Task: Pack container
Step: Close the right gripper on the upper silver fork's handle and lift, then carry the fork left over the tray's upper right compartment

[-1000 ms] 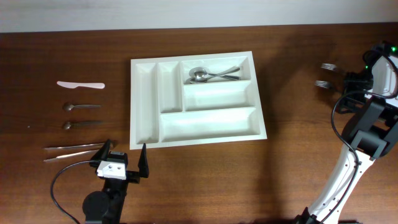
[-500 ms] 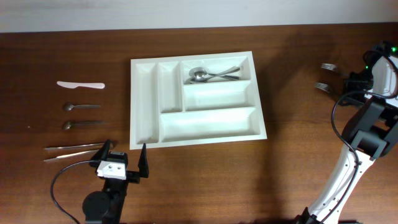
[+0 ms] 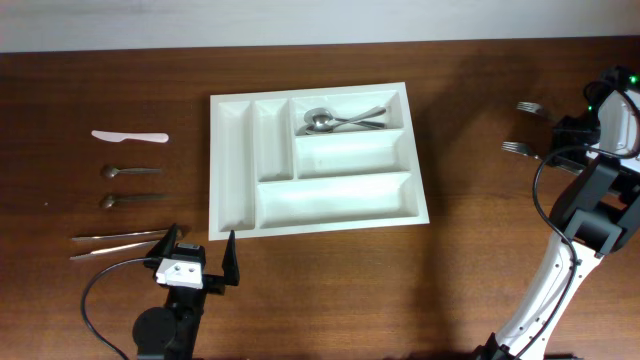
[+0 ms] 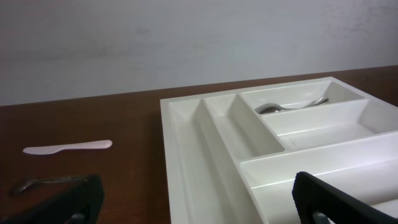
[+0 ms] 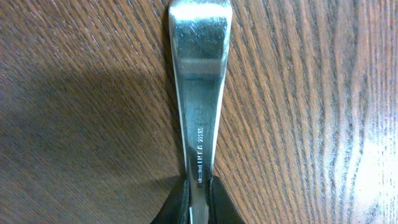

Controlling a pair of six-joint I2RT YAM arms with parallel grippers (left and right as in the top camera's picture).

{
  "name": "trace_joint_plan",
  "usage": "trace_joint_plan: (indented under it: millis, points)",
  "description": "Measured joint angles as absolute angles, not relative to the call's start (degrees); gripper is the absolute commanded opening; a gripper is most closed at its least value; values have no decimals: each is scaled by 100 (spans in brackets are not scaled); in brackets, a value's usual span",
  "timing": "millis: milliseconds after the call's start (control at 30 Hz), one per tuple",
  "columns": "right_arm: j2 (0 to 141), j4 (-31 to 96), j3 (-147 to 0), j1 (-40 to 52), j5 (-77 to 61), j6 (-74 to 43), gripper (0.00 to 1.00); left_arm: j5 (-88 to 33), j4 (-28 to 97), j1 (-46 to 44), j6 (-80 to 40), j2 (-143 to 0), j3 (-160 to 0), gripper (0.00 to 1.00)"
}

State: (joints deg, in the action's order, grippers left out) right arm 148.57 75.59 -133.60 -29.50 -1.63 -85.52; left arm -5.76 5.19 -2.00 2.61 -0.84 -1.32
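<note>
From above, the container point(image 3: 232, 150) sits in the middle of the table point(image 3: 480, 280), with spoons point(image 3: 335, 120) in its far right slot. The left gripper point(image 3: 201, 240) waits by the near edge, spread wide. By the right edge, the right gripper point(image 3: 556, 146) pinches a fork point(image 3: 518, 148). A second fork point(image 3: 530, 107) lies near it.

Left wrist: the container point(image 4: 186, 143) is close in front.

Right wrist: the fingers point(image 5: 177, 202) press tight on the fork handle point(image 5: 199, 93). I think it should lift straight up, keep the fork flat, and go to an empty slot.

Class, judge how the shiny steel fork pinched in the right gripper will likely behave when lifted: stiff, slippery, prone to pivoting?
The shiny steel fork looks solid metal, so probably stiff. Its polished surface may be slippery. The right gripper pinches only its narrow stem, so it might pivot once raised.
</note>
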Motion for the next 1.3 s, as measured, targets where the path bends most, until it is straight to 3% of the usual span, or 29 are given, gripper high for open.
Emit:
trace_joint_plan:
  millis: [333, 700, 933, 1300]
  points:
    - [15021, 7596, -13847, -2950, -263, -8132, 4, -576, 519, -200, 261, -84, -132, 99]
    - [15045, 8538, -16107, -2751, -423, -7358, 4, -576, 519, -200, 261, -84, -132, 99]
    - [15041, 9380, -16886, -1828, -727, -7546, 4, -576, 519, -200, 261, -84, -132, 99]
    - [15041, 9459, -16897, 202, -1219, -8335, 5, -576, 519, -200, 261, -84, -132, 99]
